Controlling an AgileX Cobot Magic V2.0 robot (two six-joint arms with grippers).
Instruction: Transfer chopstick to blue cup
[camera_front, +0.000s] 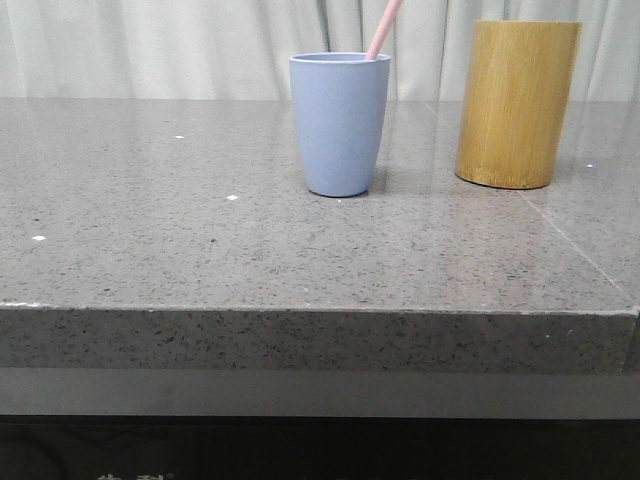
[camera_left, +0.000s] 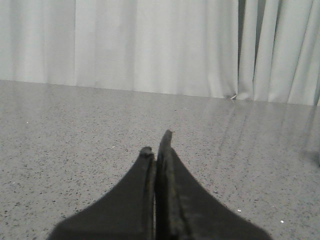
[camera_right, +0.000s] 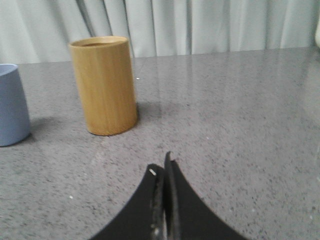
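The blue cup (camera_front: 340, 123) stands upright on the grey stone table, near the middle. A pale pink chopstick (camera_front: 384, 27) leans out of its rim toward the right and runs off the top of the front view. The cup's side also shows in the right wrist view (camera_right: 12, 106), with no chopstick visible there. My left gripper (camera_left: 156, 144) is shut and empty, low over bare table. My right gripper (camera_right: 163, 162) is shut and empty, on the near side of the bamboo cylinder. Neither gripper shows in the front view.
A taller yellow-brown bamboo cylinder (camera_front: 517, 103) stands right of the blue cup and shows in the right wrist view (camera_right: 104, 85). The table's front edge (camera_front: 320, 312) runs across the front view. Pale curtains (camera_front: 200, 45) hang behind the table.
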